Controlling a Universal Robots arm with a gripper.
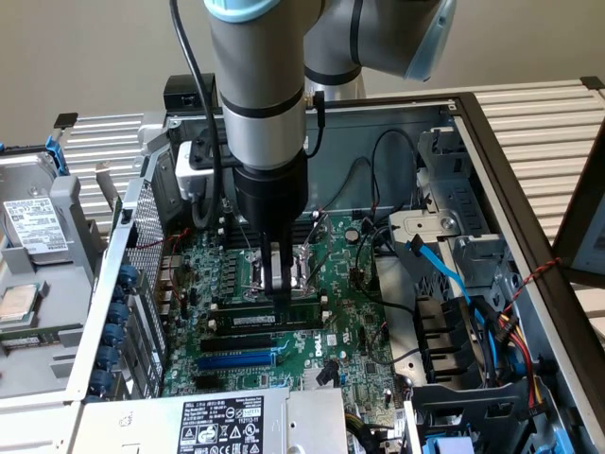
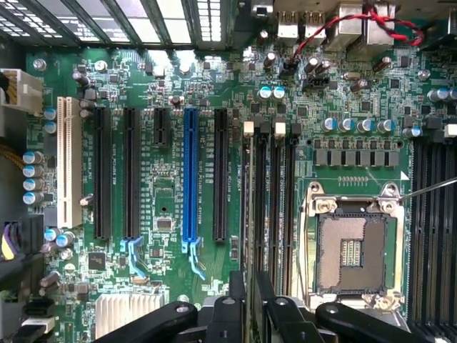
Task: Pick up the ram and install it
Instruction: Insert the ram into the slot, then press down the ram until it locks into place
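The arm (image 1: 255, 66) is a thick silver-grey tube ringed by a black band (image 1: 265, 111). Above the band sits a pale blue cap (image 1: 241, 8). To the exterior view's right of the band is a grey joint (image 1: 364, 38) with a pale blue end cover (image 1: 430, 43). Below the band the tube narrows into a round black wrist (image 1: 270, 194). A black cable (image 1: 189, 52) runs past the band on the exterior view's left, towards a white box (image 1: 194, 170). The gripper (image 1: 278, 284) is black, with thin flat fingers (image 1: 286, 274). Its links (image 2: 150, 323) are rounded bars with round pins (image 2: 183, 309).
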